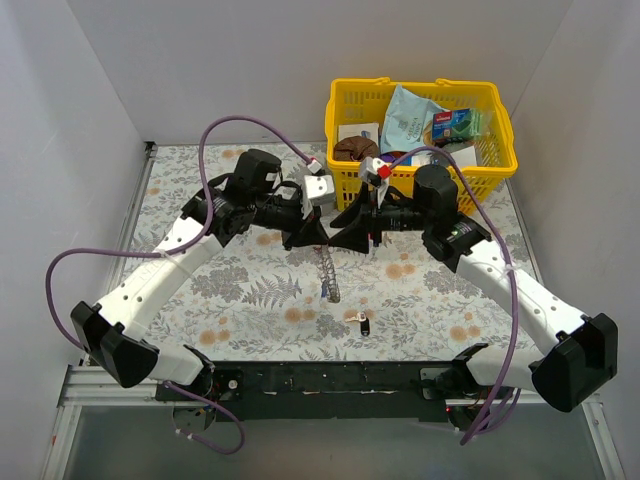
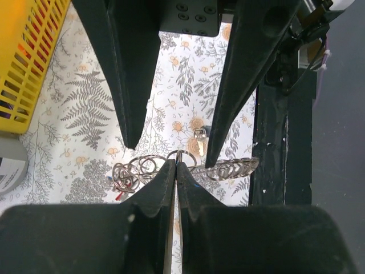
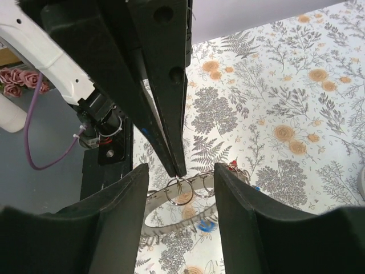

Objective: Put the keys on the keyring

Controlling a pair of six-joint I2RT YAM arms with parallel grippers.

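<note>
Silvery and small, a loose key (image 1: 362, 322) is lying on the floral table (image 1: 250, 290), nearest the arm bases and apart from everything else. Just beyond it the keyring (image 1: 328, 275) is trailing as a limp strand of linked wire rings, under the spot where the two claws are meeting tip to tip.

My left claw (image 2: 177, 162) is clenched on one ring near the middle of the strand, pinching its upper edge between the very tips. The rings on both sides are sagging away from that pinch. I cannot tell whether they are resting on the table or hanging just clear of it. My right claw (image 3: 181, 171) is released, with its two fingers standing either side of that same ring and touching nothing.

I am judging the strand as light, hard and slick — thin round wire that is going to roll or twist in a flat pinch. The linked rings are going to swing freely and give nothing to push against. So I am thinking the place to take hold is the pinched ring itself, on the wire opposite the left claw, so that it is braced from both sides.

Farthest off, the yellow basket (image 1: 500, 150) of oddments is sitting at the back right.
</note>
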